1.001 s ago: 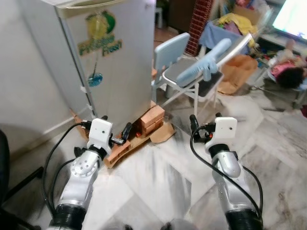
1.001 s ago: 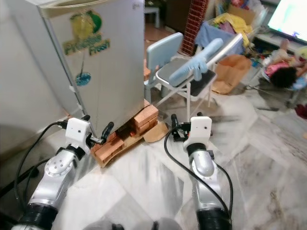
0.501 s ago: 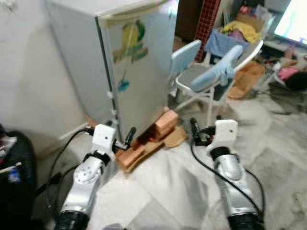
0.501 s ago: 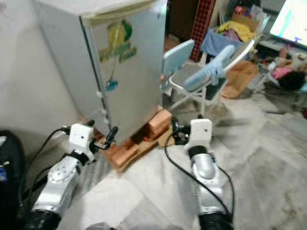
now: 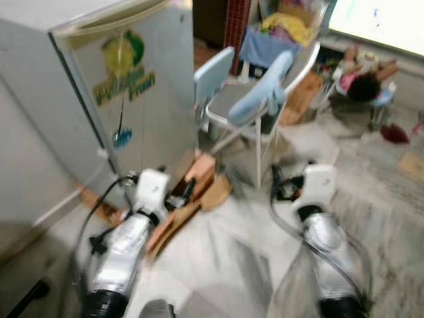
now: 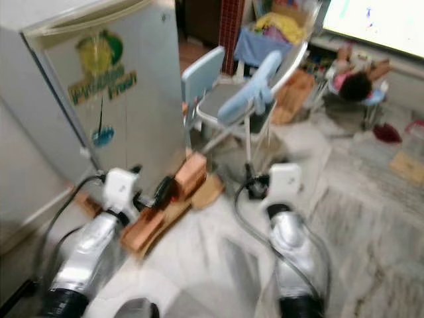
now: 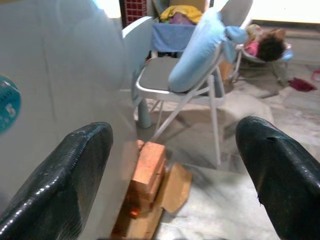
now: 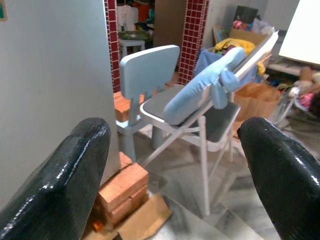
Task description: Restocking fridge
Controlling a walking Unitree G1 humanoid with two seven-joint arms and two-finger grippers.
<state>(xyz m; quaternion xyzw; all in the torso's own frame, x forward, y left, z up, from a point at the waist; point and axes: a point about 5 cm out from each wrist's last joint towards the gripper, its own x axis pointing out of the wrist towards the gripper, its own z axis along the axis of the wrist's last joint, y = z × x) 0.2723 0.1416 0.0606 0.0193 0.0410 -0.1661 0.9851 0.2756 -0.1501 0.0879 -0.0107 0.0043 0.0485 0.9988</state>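
Observation:
A silver fridge (image 5: 126, 99) with a fruit logo on its closed door stands at the left, propped on orange bricks (image 5: 201, 173). Both my arms reach forward and low in front of it. My left gripper (image 7: 175, 175) is open with nothing between its fingers (image 7: 65, 185), pointing past the fridge's right corner at the bricks. My right gripper (image 8: 175, 175) is open and holds nothing, pointing at the chairs beside the fridge. The eye views are blurred.
A white folding chair (image 5: 255, 106) with a light blue cushion and a small blue chair (image 5: 213, 69) stand right of the fridge. Cardboard (image 5: 215, 192) lies by the bricks. Clutter and a person (image 5: 361, 85) lie at the back right. A wall runs along the left.
The whole picture has swung and blurred, so the camera has moved; the fridge and chairs stand as before. Both grippers stay open and held forward.

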